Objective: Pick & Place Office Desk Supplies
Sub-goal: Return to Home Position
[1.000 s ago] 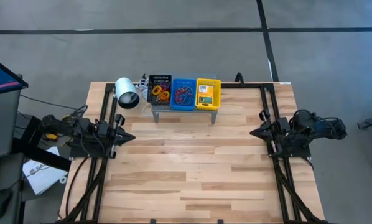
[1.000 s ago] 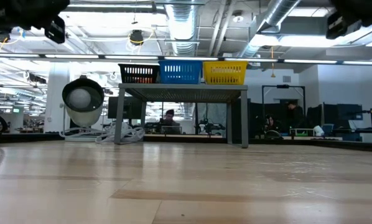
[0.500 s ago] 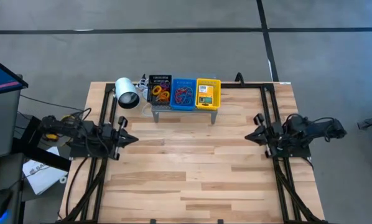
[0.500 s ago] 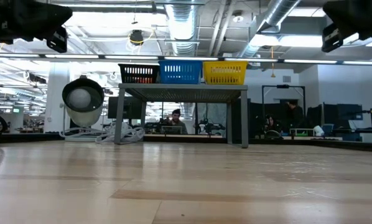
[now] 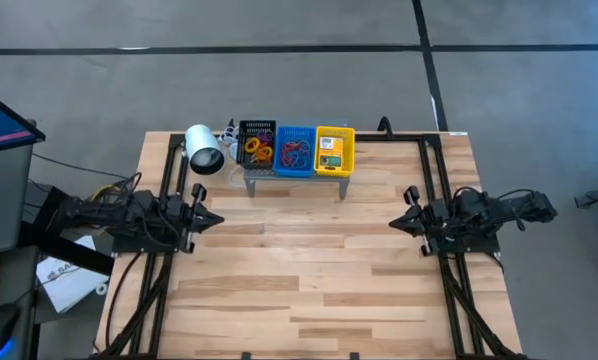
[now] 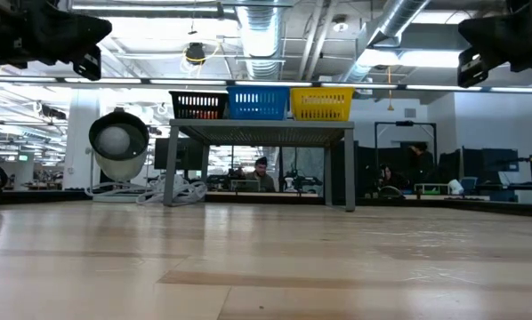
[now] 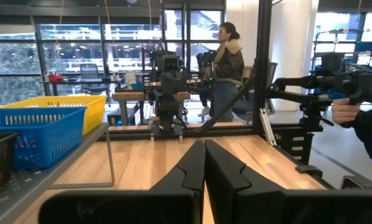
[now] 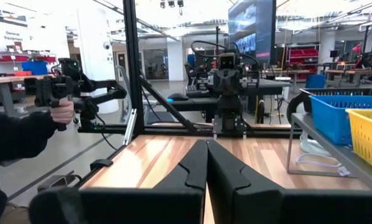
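Note:
Three baskets stand in a row on a grey shelf (image 5: 297, 179) at the table's far edge. The black basket (image 5: 257, 143) holds things with thick orange loops, and the blue basket (image 5: 295, 150) holds coloured rubber bands (image 5: 296, 152). The yellow basket (image 5: 334, 148) holds a yellow-and-green crayon box (image 5: 328, 145). My left gripper (image 5: 219, 218) hovers over the table's left part, shut and empty, pointing right; its fingers meet in the left wrist view (image 7: 204, 144). My right gripper (image 5: 393, 222) hovers over the right part, shut and empty, pointing left (image 8: 206, 144).
A white cylinder with a dark end (image 5: 204, 150) lies left of the shelf, with loose cable beside it. Black frame rails (image 5: 434, 190) run along both table sides. Bare wood (image 5: 304, 260) lies between the arms. A person's hand (image 8: 61, 112) holds a device beyond the table.
Both arms have reached a little toward the table's middle and sunk slightly, as the low view shows. The right gripper has shifted left and a bit toward the near edge. Both stay shut.

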